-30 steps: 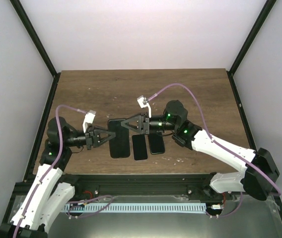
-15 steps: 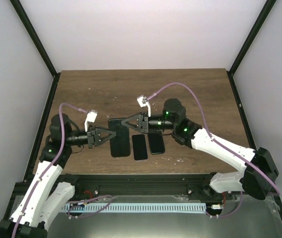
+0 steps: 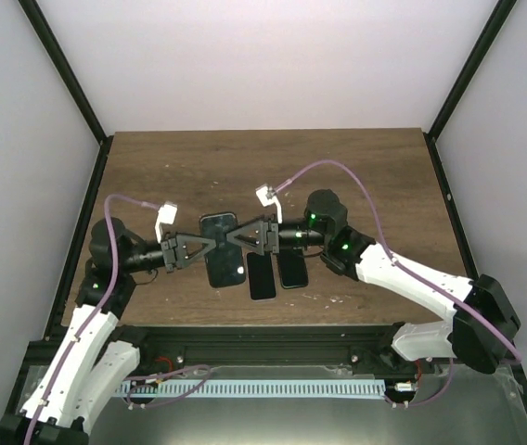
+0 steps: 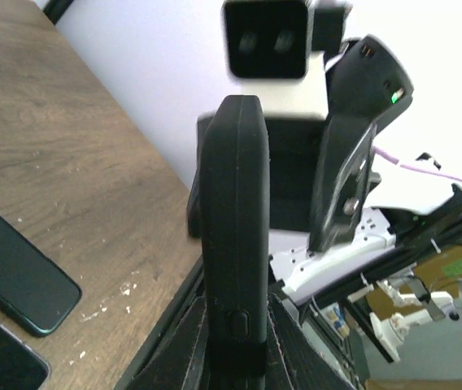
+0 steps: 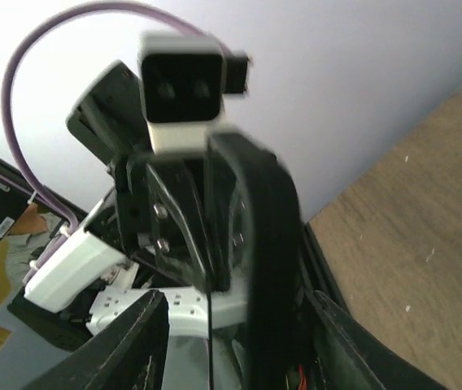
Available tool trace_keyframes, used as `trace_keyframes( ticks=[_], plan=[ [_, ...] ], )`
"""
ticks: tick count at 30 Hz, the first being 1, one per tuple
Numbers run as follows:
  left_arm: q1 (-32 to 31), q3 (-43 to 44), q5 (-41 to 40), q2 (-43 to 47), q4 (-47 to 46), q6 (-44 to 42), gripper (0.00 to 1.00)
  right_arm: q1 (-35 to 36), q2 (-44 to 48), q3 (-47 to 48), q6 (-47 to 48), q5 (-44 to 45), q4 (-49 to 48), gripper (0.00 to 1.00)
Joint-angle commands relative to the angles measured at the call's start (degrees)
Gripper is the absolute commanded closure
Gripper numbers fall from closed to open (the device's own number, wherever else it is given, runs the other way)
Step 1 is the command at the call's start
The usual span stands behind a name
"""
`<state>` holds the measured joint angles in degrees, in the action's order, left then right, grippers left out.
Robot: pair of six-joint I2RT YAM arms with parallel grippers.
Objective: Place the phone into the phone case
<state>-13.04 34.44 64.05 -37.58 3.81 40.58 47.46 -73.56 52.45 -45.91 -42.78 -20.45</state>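
Brown wooden tabletop (image 3: 356, 167) between white walls: a black phone (image 3: 224, 255) sits between two grippers near the middle of the front half.
The left gripper (image 3: 204, 248) is pinched tight on the phone's flat faces at its left long edge, so the left wrist view shows the phone edge-on, with a side button visible. The right gripper (image 3: 232, 237) meets the opposite edge with its fingers spread either side of the phone, and a gap shows beside one. Two more dark slabs (image 3: 262, 275) (image 3: 291, 270) lie flat side by side, just right of the phone.
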Motion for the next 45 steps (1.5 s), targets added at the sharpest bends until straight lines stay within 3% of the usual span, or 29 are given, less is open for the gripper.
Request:
trace_keyframes(
  ticks=[1, 4, 6, 12, 14, 16, 19, 22, 24, 29, 35, 36, 39, 42, 44, 45],
  plan=[
    [0.3, 0.7, -3.2, 1.0, -8.0, 5.2, 1.0, 1.0, 0.0, -4.1, -1.7, -3.5, -3.2, 0.54],
    [0.3, 1.2, -5.0, 0.8, -7.6, 5.3, 1.0, 1.8, -0.1, -6.6, -2.8, -3.6, -4.8, 0.55],
    [0.3, 1.5, -5.9, 0.5, -7.1, 5.3, 1.0, 2.1, 0.1, -8.0, -3.8, -3.2, -6.6, 0.62],
    [0.3, 1.5, -7.1, -0.6, -5.2, 4.3, 1.0, 2.3, 0.5, -8.7, -4.3, -3.2, -7.7, 0.96],
    [0.3, 2.0, -7.6, -0.7, -3.5, 3.2, 1.0, 2.4, 0.9, -9.0, -3.9, -3.4, -7.9, 0.99],
    [0.3, 2.5, -8.5, -0.6, -2.6, 3.6, 0.91, 2.5, 1.0, -9.2, -3.3, -3.8, -7.9, 0.99],
    [0.3, 2.8, -8.9, -0.3, -4.0, 6.0, 0.66, 2.5, 1.0, -9.5, -2.6, -4.3, -7.7, 0.99],
    [0.3, 3.5, -9.9, -0.3, -2.9, 5.0, 0.62, 2.5, 1.2, -9.7, -2.3, -4.5, -7.4, 0.99],
    [0.4, 4.2, -11.6, -0.4, 0.2, 2.9, 0.68, 2.5, 1.2, -9.4, -1.9, -4.6, -6.8, 0.99],
    [0.3, 5.1, -14.4, -1.0, 4.9, -0.3, 0.99, 2.5, 1.8, -9.2, -0.3, -2.6, -3.7, 0.99],
    [0.3, 6.2, -16.5, -1.5, 9.9, -3.9, 1.0, 2.5, 1.0, -9.2, -1.1, -1.2, -3.0, 0.99],
    [0.3, 6.4, -16.7, -1.5, 10.2, -4.0, 0.97, 2.5, 1.0, -9.1, -1.1, -1.0, -2.8, 0.99],
    [0.3, 7.8, -19.5, -1.4, 13.9, -5.7, 0.61, 2.5, 0.8, -9.4, -0.7, 0.1, -2.3, 0.99],
    [0.3, 10.7, -23.9, -1.5, 20.5, -9.2, 0.32, 2.5, -0.3, -9.9, -0.2, 1.0, -1.1, 0.99],
    [0.4, 13.2, -27.8, -1.5, 25.5, -11.6, 0.03, 2.5, -1.4, -10.3, -0.4, 1.7, -0.5, 0.99],
    [0.3, 14.5, -30.1, -1.5, 27.8, -12.7, 0.0, 2.5, -2.1, -10.4, -0.5, 2.4, 0.0, 0.99]
  ],
)
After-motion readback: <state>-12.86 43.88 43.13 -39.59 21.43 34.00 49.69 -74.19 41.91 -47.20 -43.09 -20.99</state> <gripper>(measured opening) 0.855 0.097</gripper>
